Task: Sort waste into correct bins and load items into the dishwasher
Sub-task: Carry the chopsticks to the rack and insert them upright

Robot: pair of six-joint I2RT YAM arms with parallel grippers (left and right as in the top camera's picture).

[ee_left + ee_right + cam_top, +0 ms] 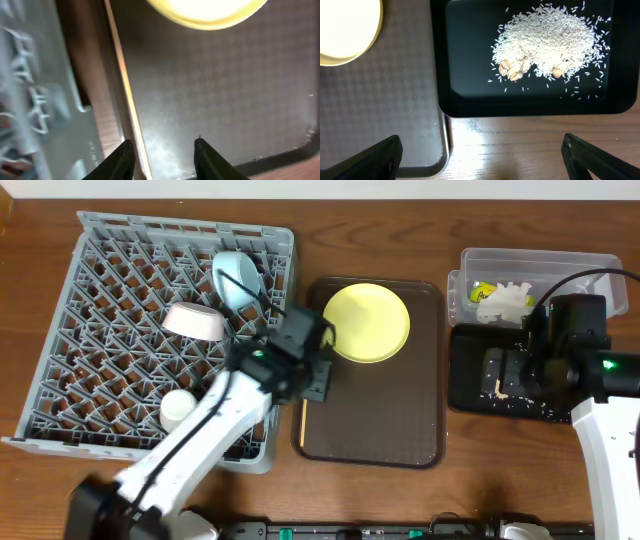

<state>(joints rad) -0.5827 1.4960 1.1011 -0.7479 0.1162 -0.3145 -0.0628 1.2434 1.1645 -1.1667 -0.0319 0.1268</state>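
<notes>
From above, the paper [508,298] and wrapper [483,290] lie in the clear tub [470,260] at the table's far right corner. The grains [497,385] sit in the black tray [465,395] just nearer, and the blue bowl [237,277] and white bowl [197,320] are in the rack [90,370] on the left half. The plate [366,322] is outside it, lying flat at the far end of the brown tray [400,430] mid-table, but loading the wooden stick looks like the step in hand. The left gripper [316,378] hangs over the brown tray's left edge, near the plate's rim, and the right gripper [505,373] hovers over the black tray

In the left wrist view the fingers [122,160] are spread with the wooden stick's end between them, at the tray's left edge, and the plate's rim is ahead of them, not touching. The thin wooden stick [120,75] lies along the tray's left edge, with the rack's wall just beyond. I'd say the next move calls for closing on the wooden stick and lifting clear of the tray's raised lip before swinging left. Room is tight on that side and open toward the right

In the right wrist view the fingers [370,160] stand wide apart and empty, over bare wood at the near edges of the two trays. The grains are heaped well inside the black tray's rim. That arm is well apart from the plate, so the way to the rack looks free
</notes>
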